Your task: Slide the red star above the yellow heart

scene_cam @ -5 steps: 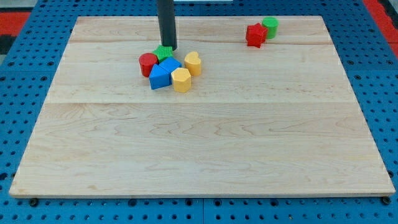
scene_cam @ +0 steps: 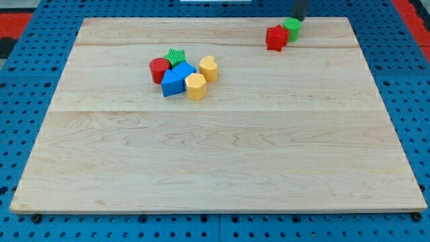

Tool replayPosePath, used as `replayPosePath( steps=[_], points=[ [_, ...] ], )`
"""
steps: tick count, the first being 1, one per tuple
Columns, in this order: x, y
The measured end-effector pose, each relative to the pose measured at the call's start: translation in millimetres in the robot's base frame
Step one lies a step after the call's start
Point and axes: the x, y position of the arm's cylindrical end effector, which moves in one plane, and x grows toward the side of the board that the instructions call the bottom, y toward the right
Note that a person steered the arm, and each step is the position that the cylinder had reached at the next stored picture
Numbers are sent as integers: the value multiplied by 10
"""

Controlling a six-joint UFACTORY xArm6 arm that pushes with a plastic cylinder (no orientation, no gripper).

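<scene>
**A:** The red star point(scene_cam: 275, 37) is found near the view's top right of the wooden board point(scene_cam: 215, 161), touching the green cylinder point(scene_cam: 291, 28) on its upper-right side. The yellow heart point(scene_cam: 208, 68) is well apart from it, over in the cluster with the green star point(scene_cam: 177, 56), red cylinder point(scene_cam: 159, 68), two blue blocks point(scene_cam: 177, 78) and yellow hexagon point(scene_cam: 195, 86).

**B:** And my tip point(scene_cam: 297, 19)? It's seen just above the green cylinder, at the board's top edge. No claw is fitted, so nothing is clenched or grasped, just a bare rod.

**A:** Handling, as a guess: the star looks light, rigid and slidey on smooth wood. It'd best be pushed from its right side, squarely, since an off-centre push would likely spin it.

**B:** Most of the rod is cut off by the frame. Whether the tip touches the cylinder can't be made out. The blue shapes overlap too.
</scene>
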Motion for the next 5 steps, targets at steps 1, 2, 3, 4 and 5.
replayPosePath(
  steps=[1,2,3,4,5],
  points=[
    [137,145],
    [252,-61],
    [469,-156],
    [536,-447],
    [536,-754]
  ],
)
